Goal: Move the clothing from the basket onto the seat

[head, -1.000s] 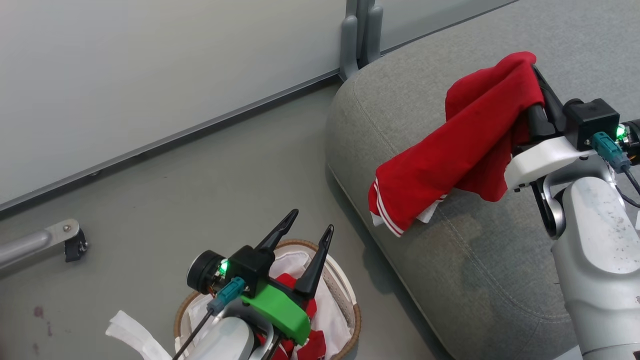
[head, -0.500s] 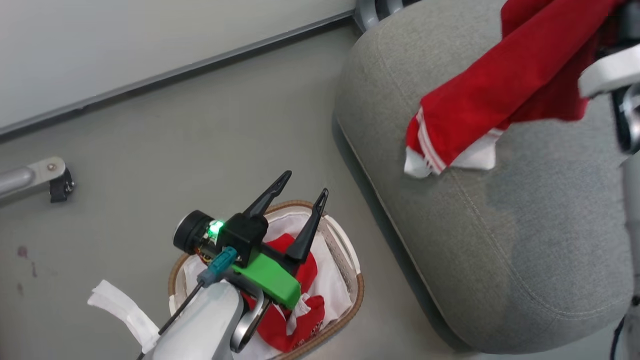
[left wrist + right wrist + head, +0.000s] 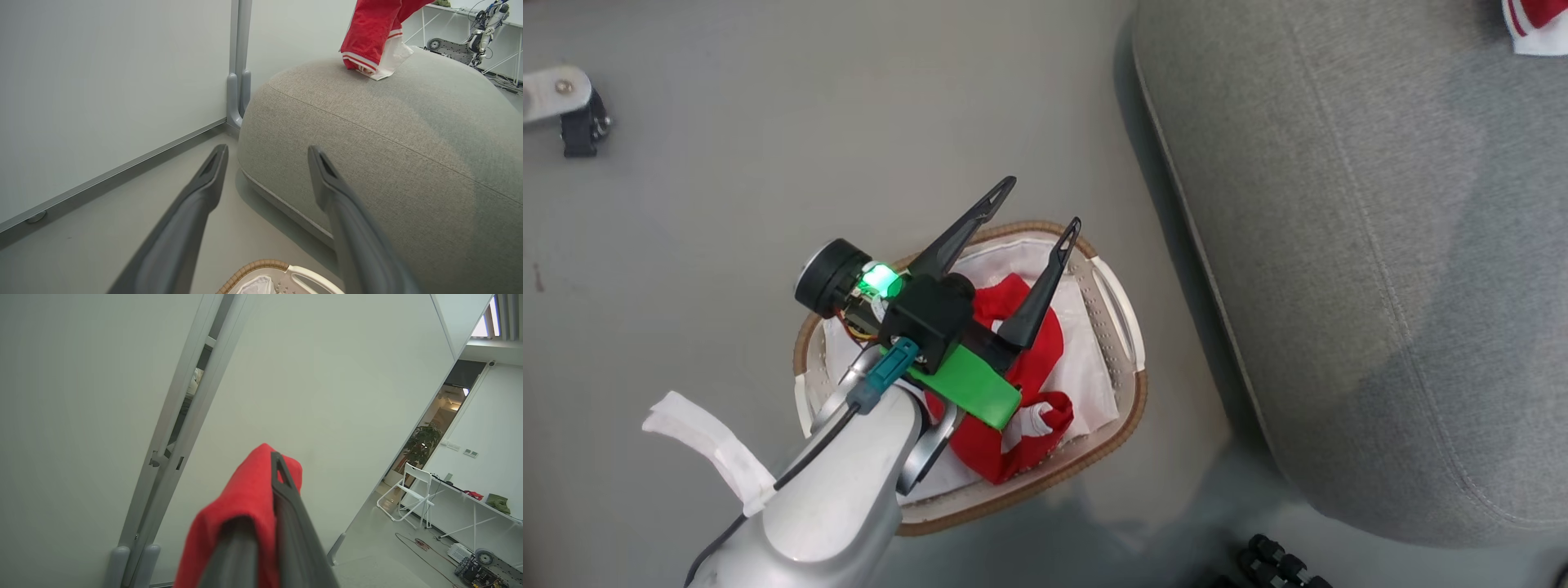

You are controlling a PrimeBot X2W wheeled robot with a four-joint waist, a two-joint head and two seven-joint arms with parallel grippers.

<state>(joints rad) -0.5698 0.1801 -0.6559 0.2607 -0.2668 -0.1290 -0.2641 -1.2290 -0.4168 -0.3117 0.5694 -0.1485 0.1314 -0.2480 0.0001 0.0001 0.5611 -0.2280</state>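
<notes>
With the basket just beside the seat, a red garment lies in the basket under the empty, wide-spread left gripper, while the right gripper pinches tight on a second red garment whose striped hem touches the seat's top.

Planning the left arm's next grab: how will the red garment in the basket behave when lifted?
Probably floppy: the red garment lies crumpled in folds in the basket. It would likely drape and trail, as the other red garment hangs limp from the shut right end effector down to the seat. Seemingly light: one pinch carries that one.
</notes>
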